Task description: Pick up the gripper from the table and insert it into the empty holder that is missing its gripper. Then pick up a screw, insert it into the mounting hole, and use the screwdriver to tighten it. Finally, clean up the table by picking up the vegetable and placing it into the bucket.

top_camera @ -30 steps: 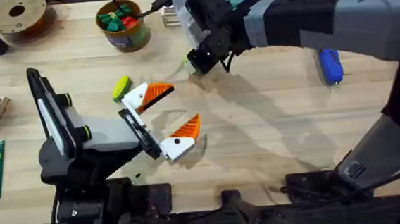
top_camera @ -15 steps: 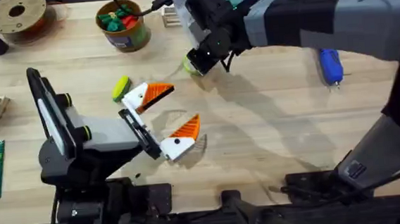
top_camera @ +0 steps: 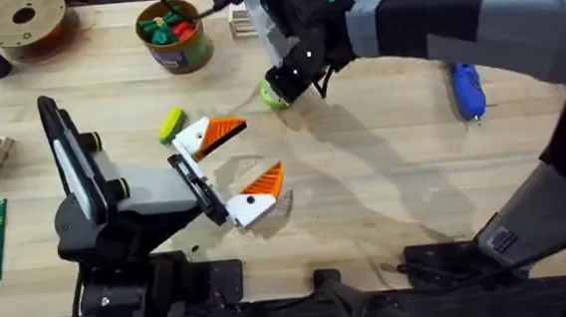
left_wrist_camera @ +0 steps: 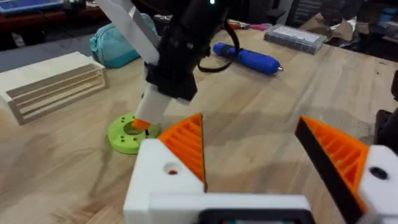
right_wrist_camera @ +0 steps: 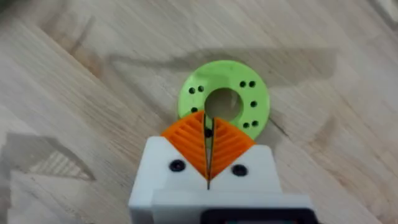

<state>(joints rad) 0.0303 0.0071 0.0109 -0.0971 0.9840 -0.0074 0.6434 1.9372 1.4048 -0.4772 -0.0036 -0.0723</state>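
My right gripper [top_camera: 280, 91] reaches across the table, shut, with its orange pads [right_wrist_camera: 186, 140] pressed together over the rim of a flat green ring disc [right_wrist_camera: 249, 93]. A small dark speck sits between the pads; I cannot tell what it is. Nearer the front, my left gripper [top_camera: 260, 148] stands open, both white blocks carrying orange fingers [left_wrist_camera: 186, 143]. The yellow vegetable [top_camera: 171, 123] lies just left of it. The olive bucket [top_camera: 178, 56] holds red and green toy pieces at the back. To the right lies the blue screwdriver [top_camera: 468, 91]. The loose gripper already sits in the holder, on my left gripper.
A filament spool [top_camera: 24, 22] stands at the back left, and a slatted wooden rack [left_wrist_camera: 50, 84] sits behind the green disc [left_wrist_camera: 124, 138]. A teal bag [left_wrist_camera: 115, 43] and a flat box [left_wrist_camera: 295, 37] lie at the far edge. Bare wood spans the middle and right.
The right gripper has shifted slightly, so more of the green disc shows below it. The left arm has not moved.
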